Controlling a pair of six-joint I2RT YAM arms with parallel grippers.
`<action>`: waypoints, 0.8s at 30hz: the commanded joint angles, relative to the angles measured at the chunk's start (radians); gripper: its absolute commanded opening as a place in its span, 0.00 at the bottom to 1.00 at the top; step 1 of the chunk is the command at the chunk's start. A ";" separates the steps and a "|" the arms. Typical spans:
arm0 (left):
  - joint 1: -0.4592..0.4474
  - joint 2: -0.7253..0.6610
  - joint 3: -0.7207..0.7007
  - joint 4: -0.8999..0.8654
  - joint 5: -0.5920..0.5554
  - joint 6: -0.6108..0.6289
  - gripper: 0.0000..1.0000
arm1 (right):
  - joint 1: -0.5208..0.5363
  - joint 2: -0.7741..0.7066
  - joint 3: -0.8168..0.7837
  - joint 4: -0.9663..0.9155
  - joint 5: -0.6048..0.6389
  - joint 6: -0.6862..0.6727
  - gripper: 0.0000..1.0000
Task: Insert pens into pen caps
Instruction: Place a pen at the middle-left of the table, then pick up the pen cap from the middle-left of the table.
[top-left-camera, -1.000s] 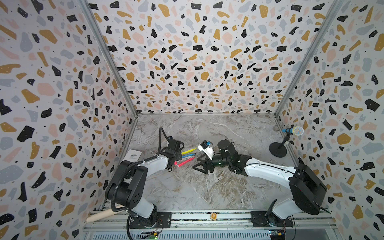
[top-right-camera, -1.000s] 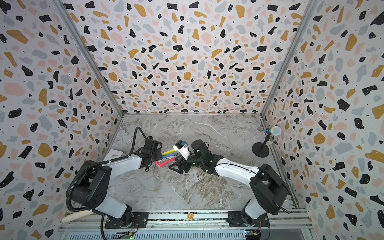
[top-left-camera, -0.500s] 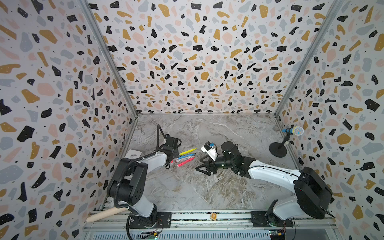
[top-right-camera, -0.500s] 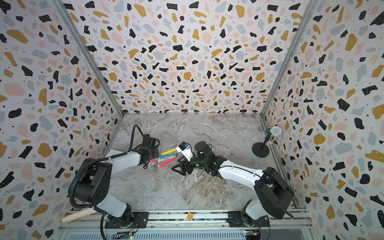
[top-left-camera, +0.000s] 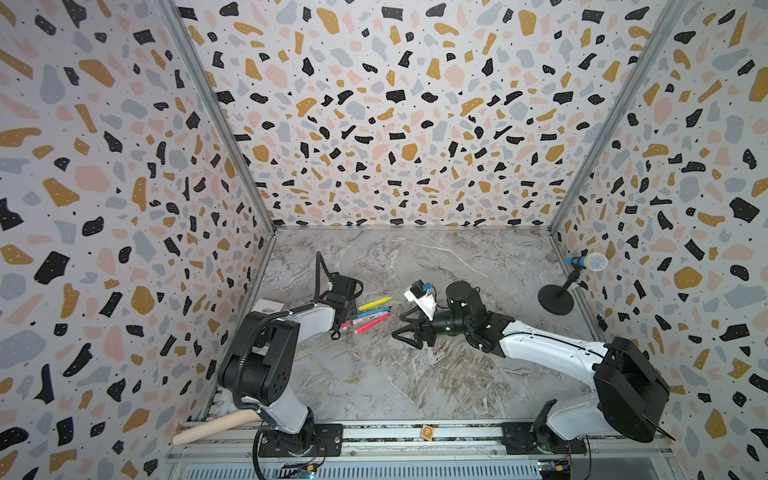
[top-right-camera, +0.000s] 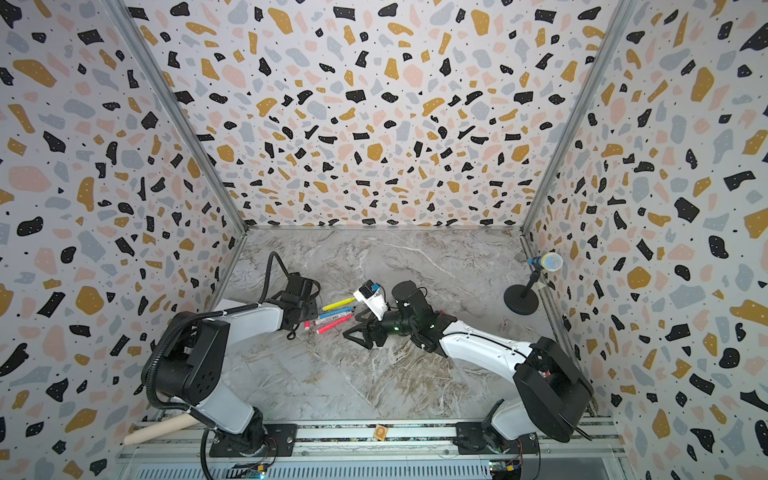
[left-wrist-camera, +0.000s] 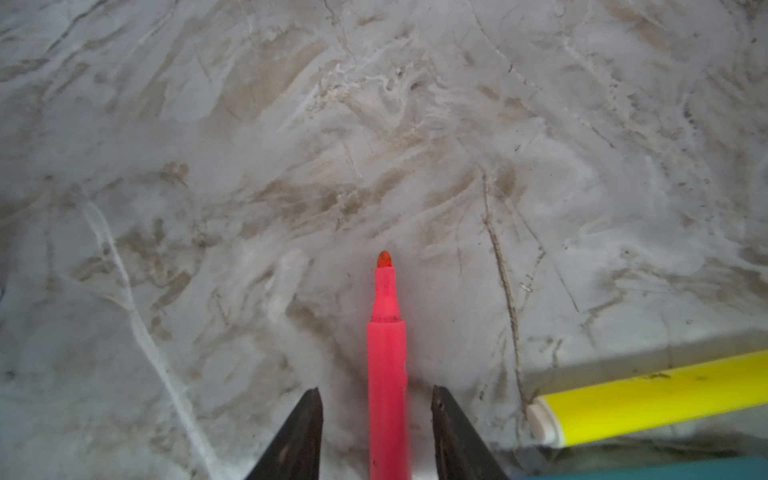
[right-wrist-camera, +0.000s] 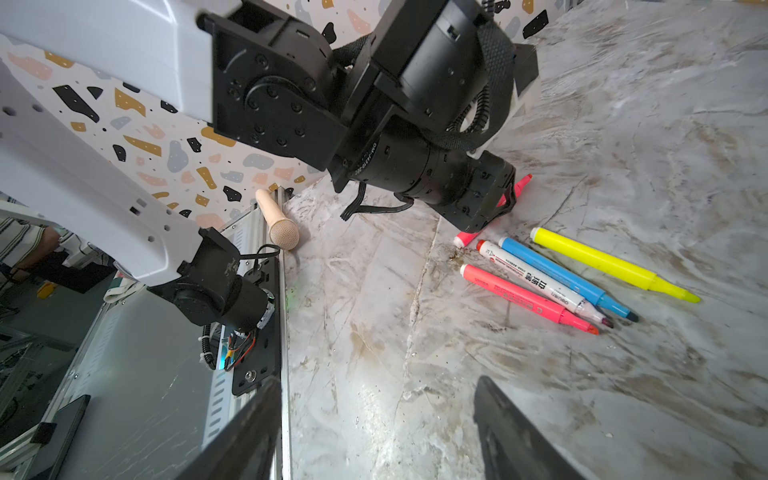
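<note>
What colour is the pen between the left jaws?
Bright pink pen; left wrist view shows it best.

Our left arm (top-left-camera: 309, 316) and right arm (top-left-camera: 544, 349) share glossy white shells, matte black joint housings studded with small screws, and black base plates at six o'clock. A ribbed black hose loops off the left shoulder; white lettering marks its wrist motor. Our right end effector (right-wrist-camera: 378, 382) carries dark wedge-shaped fingers (right-wrist-camera: 511, 436).

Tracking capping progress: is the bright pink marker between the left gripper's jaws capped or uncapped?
Uncapped: the bright pink marker at the left gripper shows a bare, pointed nib.
</note>
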 joint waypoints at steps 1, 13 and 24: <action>0.005 -0.024 -0.009 -0.016 -0.020 -0.004 0.45 | -0.005 -0.043 -0.006 0.016 -0.013 0.002 0.73; 0.082 -0.326 0.093 -0.192 -0.198 -0.054 0.57 | -0.008 -0.094 0.004 0.003 -0.018 0.004 0.73; 0.524 -0.340 0.142 -0.249 -0.185 -0.100 0.57 | -0.008 -0.130 -0.024 -0.004 -0.053 0.023 0.73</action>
